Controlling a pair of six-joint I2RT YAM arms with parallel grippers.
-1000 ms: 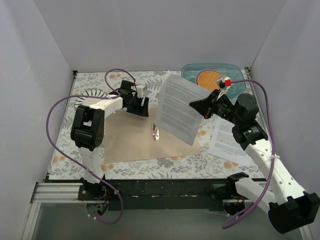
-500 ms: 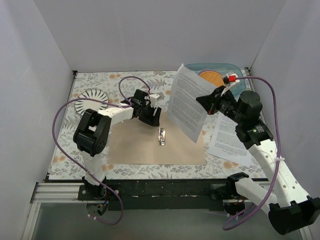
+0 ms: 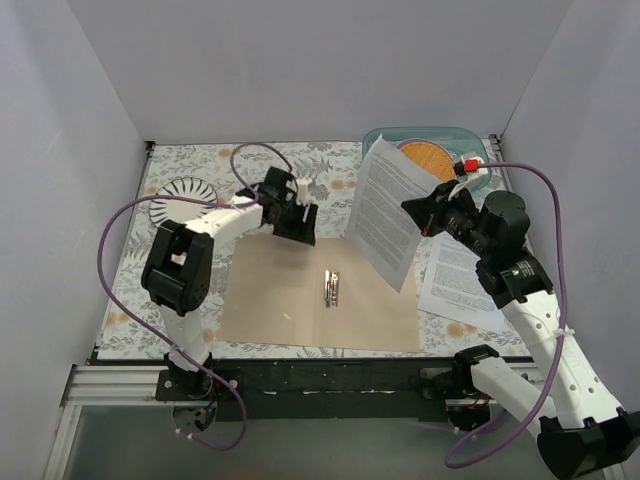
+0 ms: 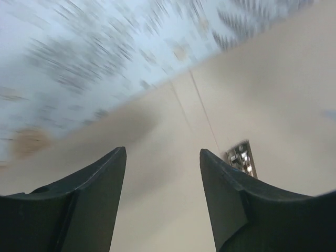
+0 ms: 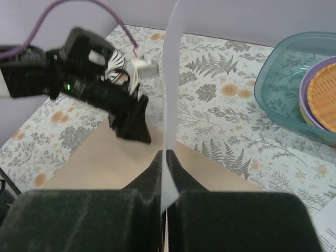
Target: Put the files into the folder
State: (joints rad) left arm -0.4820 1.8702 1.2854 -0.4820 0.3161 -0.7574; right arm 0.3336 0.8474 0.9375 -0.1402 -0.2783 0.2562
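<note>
progress: nothing filed yet | folder point(image 3: 290, 295) lay open on desk point(image 3: 205, 165) | right end effector point(image 3: 412, 213) pinched one sheet point(image 3: 385, 222) aloft | left end effector point(image 3: 300, 226) spread, empty | second sheet point(image 3: 455, 285) lay beside folder

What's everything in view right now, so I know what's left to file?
folder: one, tan-brown, lying open flat at the table's centre
clip: one, metal, on the folder's spine
held sheet: one, white with black print, lifted above the folder's right side
loose sheet: at least one, white printed, flat on the table right of the folder
tub: one, clear teal, back right
woven disc: one, orange, on a purple plate in the tub
striped plate: one, black and white, back left
tablecloth: one, floral, covering the table
left gripper: open, above the folder's far edge
right gripper: shut on the held sheet
</note>
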